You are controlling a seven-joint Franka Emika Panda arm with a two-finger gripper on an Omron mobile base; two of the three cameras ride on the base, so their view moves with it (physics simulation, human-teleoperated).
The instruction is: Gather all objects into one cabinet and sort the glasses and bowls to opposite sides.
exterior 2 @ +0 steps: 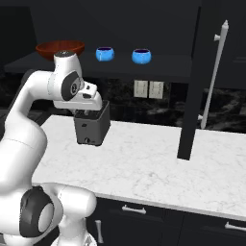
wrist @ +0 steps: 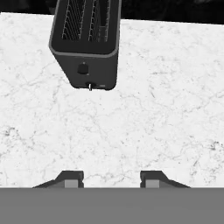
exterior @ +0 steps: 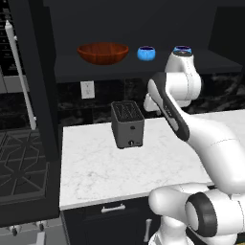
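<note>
Up along the top of both base views, the black wall cabinet (exterior: pixel 143 67) stands open, with its dark inner shelf carrying the wide reddish-brown wooden-looking bowl (exterior: pixel 103 52) toward the left and two small bright-blue glasses with dark insides further right: one (exterior: pixel 146 53) just beside the brown bowl, the other (exterior: pixel 182 49) partly hidden behind the arm's white joint in the left base view. In the right base view the blue pair sit near each other but not touching, top centre. The cabinet's tall door with the long pale-grey bar handle (exterior 2: pixel 213 77) hangs open at the right of that frame. Lower down, the white marble-look countertop (exterior: pixel 95 162) holds a black two-slot toaster (exterior: pixel 128 124) in the middle of the frame. The robot's two-finger gripper (wrist: pixel 112 178) hangs above bare counter, pointing down, the toaster at the top of the hand view and well clear of it. Its two dark fingertips (wrist: pixel 71 178) stand apart with nothing between them, just marble showing in the gap. Black under-counter cabinets with short handles (exterior 2: pixel 134 209) run along the bottom.
</note>
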